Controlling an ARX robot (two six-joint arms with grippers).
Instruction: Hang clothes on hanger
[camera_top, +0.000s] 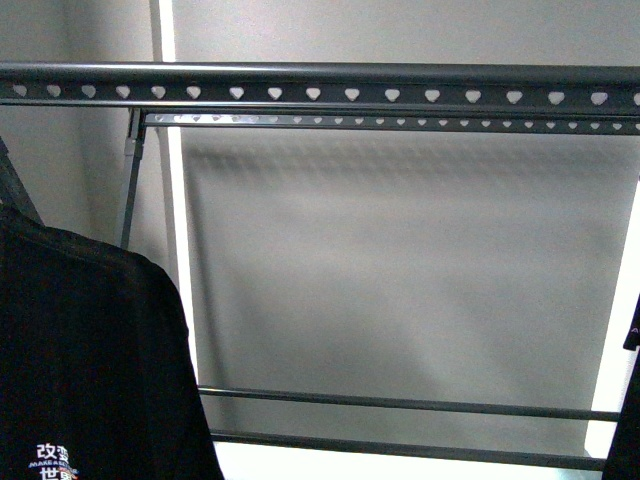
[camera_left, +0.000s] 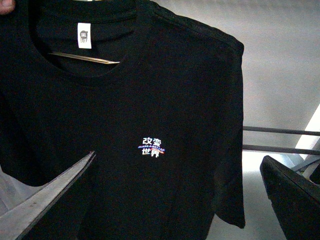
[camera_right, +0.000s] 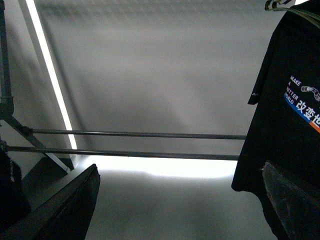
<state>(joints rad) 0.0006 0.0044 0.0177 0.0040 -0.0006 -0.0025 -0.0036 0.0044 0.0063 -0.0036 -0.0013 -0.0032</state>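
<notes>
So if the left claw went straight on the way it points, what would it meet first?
Most likely the black T-shirt, hanging right ahead of the left claw; how far off is unclear.

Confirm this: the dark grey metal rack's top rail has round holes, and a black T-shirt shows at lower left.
Wrong: the dark grey metal clothes rack has heart-shaped holes in its top rail, not round, as the front view shows. The black short-sleeved T-shirt is at lower left.
</notes>
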